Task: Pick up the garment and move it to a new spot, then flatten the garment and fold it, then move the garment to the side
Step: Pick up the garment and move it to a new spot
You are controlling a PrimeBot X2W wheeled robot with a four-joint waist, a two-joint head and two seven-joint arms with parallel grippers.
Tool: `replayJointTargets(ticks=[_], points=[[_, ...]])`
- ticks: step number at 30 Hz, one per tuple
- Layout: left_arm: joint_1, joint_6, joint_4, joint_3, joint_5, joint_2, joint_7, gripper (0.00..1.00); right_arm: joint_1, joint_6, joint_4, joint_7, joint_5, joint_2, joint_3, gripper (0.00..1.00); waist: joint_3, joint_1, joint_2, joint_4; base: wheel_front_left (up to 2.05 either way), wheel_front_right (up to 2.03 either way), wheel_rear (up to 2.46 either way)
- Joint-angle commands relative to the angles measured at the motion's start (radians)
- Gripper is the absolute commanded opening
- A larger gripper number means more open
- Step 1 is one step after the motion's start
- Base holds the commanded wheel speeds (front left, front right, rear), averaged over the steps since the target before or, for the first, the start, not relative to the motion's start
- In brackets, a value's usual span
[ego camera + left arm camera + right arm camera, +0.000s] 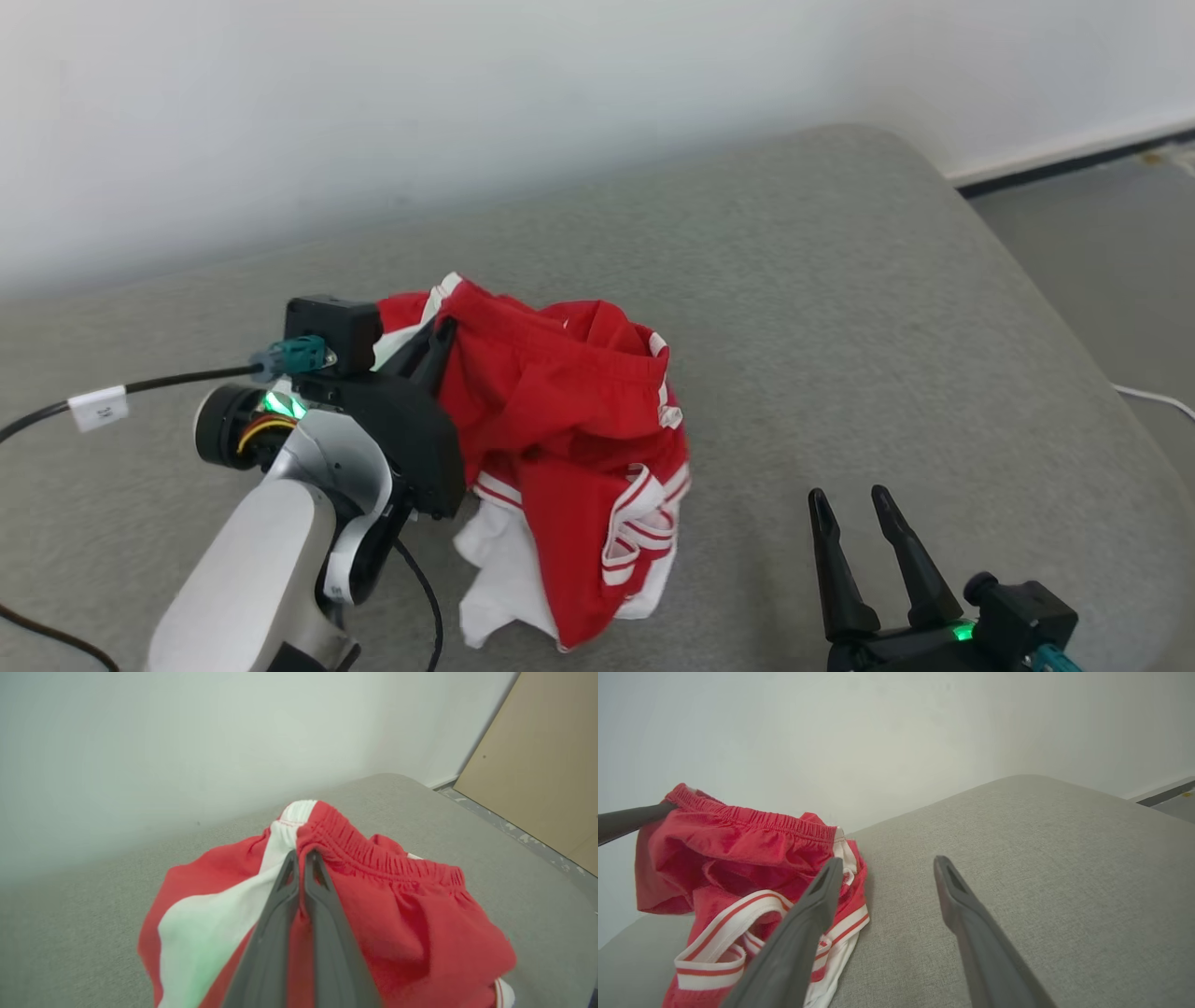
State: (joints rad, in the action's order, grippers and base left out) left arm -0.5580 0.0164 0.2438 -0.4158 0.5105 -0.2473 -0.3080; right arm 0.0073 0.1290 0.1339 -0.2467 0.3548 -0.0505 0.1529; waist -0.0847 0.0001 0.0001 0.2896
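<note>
Left claw [302,856] clenched on elastic waistband [373,858] of crumpled red-and-white cloth shorts [560,401]; soft, light, likely drapes limply. Right claw [848,493] released, beside shorts.

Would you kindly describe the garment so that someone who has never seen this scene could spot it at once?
A broad grey table stands against a white wall. Near its middle sits the garment, a crumpled heap with the left tool shut on its elastic waistband. It is the one bright red thing there, with white panels and red-and-white striped hems.
</note>
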Motion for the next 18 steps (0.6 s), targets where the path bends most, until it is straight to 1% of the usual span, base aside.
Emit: replayJointTargets(ticks=[1,7,14,16,17,18], points=[[-0.012,-0.005,-0.016,0.005,0.011,-0.006,0.009,0.00,0.013,0.003,-0.006,0.000,-0.007,0.000,-0.002,1.00,0.037,-0.0001,-0.0001,-0.080,0.00,0.00,0.00],[-0.034,-0.016,-0.092,0.017,0.013,-0.040,-0.018,0.00,0.044,0.004,-0.009,0.011,0.003,0.001,0.008,1.00,0.088,-0.0001,-0.0001,-0.235,0.00,0.00,0.00],[-0.056,-0.011,-0.142,0.049,0.026,-0.096,-0.060,0.00,0.065,0.003,-0.003,0.008,0.032,0.000,0.056,1.00,0.127,-0.0001,-0.0001,-0.411,0.00,0.00,0.00],[-0.067,-0.015,-0.139,0.064,0.023,-0.112,-0.044,0.00,0.069,0.003,-0.003,0.010,0.029,0.001,0.071,1.00,0.132,-0.0001,-0.0001,-0.456,0.00,0.00,0.00],[-0.068,-0.010,-0.134,0.085,0.049,-0.103,-0.028,0.00,0.066,0.003,-0.004,0.013,0.028,0.001,0.084,1.00,0.132,-0.0001,-0.0001,-0.473,0.00,0.00,0.00],[-0.075,-0.014,-0.126,0.094,0.047,-0.109,-0.015,0.00,0.063,0.003,-0.007,0.015,0.025,0.000,0.093,1.00,0.129,-0.0001,-0.0001,-0.490,0.00,0.00,0.00]])
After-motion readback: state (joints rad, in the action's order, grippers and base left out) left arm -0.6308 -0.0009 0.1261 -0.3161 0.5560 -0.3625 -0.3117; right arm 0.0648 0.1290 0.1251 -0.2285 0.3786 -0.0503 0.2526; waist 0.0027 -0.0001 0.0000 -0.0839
